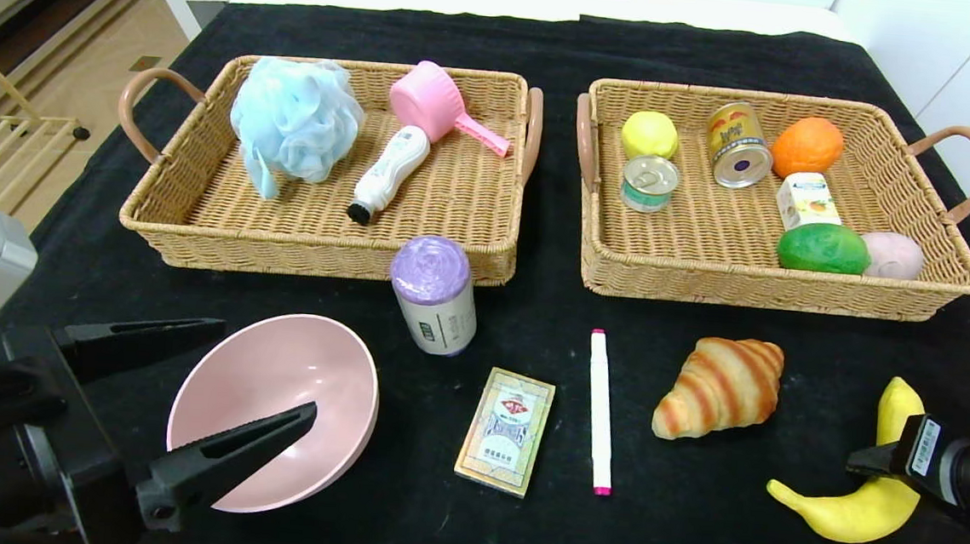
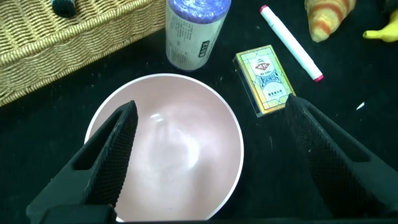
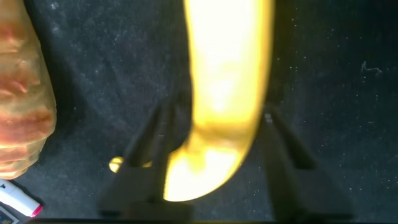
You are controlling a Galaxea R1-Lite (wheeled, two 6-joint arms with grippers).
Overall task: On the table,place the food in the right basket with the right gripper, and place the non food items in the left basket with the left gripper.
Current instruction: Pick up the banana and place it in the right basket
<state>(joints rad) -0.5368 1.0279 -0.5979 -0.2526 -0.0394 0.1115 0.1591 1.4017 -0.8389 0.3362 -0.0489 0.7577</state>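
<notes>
Curved, smooth yellow banana [image 3: 217, 93] between right gripper [image 3: 211, 155] jaws.

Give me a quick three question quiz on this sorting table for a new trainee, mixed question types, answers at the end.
1. True or false: the yellow banana already lies in the right wicker basket.
2. Which is over the pink plastic bowl? A: left gripper. B: right gripper.
3. Fill in: the white marker pen lies between the boxed card deck and the ____.

Key: 1 false, it lies on the table between the right fingers. 2 A. 3 croissant.
</notes>
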